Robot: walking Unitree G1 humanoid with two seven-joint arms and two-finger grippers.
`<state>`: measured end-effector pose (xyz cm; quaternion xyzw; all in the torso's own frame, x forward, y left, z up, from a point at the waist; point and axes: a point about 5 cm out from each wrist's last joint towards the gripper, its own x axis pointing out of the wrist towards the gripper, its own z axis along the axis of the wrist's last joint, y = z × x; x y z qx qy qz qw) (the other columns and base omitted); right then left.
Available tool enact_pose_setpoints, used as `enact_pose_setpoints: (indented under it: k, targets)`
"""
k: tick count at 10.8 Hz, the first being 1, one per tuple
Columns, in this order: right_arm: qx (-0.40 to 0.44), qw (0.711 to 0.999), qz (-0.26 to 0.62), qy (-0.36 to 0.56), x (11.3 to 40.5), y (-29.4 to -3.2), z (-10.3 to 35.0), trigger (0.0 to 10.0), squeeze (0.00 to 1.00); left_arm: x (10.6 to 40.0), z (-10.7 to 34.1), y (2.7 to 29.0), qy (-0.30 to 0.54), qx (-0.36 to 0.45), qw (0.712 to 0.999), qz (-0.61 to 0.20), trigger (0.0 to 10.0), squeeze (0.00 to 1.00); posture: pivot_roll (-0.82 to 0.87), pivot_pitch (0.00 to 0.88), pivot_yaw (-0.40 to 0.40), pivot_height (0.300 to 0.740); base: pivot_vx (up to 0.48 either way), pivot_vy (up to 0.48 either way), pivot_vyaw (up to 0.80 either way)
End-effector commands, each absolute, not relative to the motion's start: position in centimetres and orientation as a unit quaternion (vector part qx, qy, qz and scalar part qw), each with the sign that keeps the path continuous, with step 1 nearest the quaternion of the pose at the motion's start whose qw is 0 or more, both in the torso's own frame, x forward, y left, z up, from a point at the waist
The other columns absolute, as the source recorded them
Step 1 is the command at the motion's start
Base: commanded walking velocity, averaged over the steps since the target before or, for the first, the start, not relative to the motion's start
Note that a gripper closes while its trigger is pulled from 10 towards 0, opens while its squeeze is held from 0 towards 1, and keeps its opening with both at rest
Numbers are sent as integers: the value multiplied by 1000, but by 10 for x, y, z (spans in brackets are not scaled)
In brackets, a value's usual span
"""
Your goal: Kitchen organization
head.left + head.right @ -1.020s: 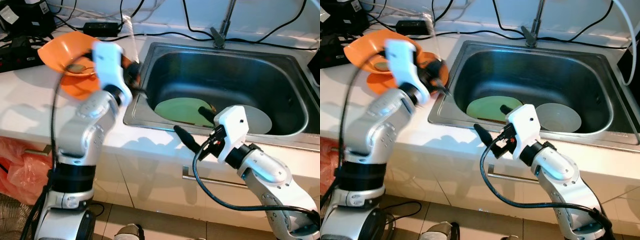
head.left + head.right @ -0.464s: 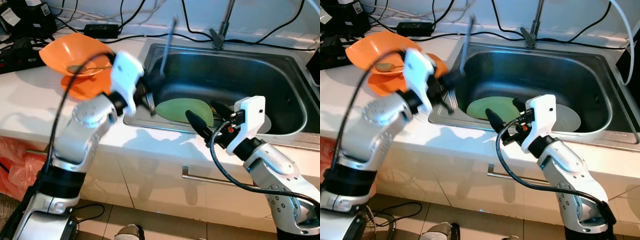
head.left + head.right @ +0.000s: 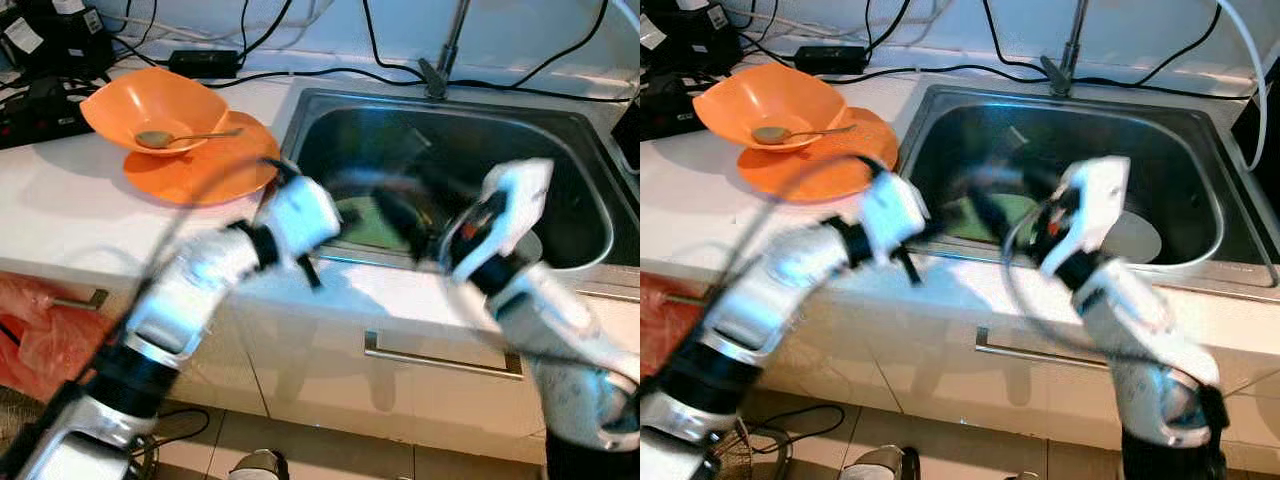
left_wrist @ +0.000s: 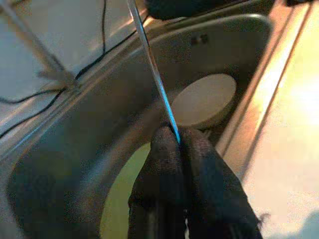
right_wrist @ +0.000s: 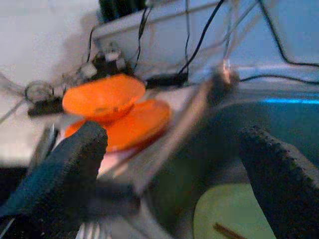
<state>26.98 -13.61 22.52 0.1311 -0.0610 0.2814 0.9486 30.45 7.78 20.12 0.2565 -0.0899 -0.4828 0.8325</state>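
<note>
Pinching a thin metal utensil handle (image 4: pixel 154 74) that rises toward twelve o'clock over the sink (image 4: pixel 75 149), the left gripper (image 4: pixel 179 149) is clamped; the right gripper (image 5: pixel 169 164) is spread.

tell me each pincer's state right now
Left pincer: shut on a thin metal utensil handle over the sink.
Right pincer: open, holding nothing.
</note>
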Motion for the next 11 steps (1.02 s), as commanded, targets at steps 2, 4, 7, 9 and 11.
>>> enact_pose_setpoints:
  k: [2,4,7,9,11]
  targets:
    - [146,948,276,-63,269,-138,229,10000,0,301,195,70,-98,277,818,-495,0,0,83,72,12,740,0,0,0]
    - [151,947,278,-55,269,-135,227,3373,0,303,201,63,-136,281,825,-471,0,0,82,73,11,740,0,0,0]
    - [158,948,272,-49,268,-136,226,0,0,309,208,66,-176,295,837,-425,0,0,79,74,12,740,0,0,0]
    - [160,951,262,-39,269,-136,224,0,0,308,205,63,-187,319,825,-428,0,0,81,79,9,740,0,0,0]
    - [160,952,259,-32,269,-135,222,0,0,304,206,58,-203,312,822,-430,0,0,80,85,6,740,0,0,0]
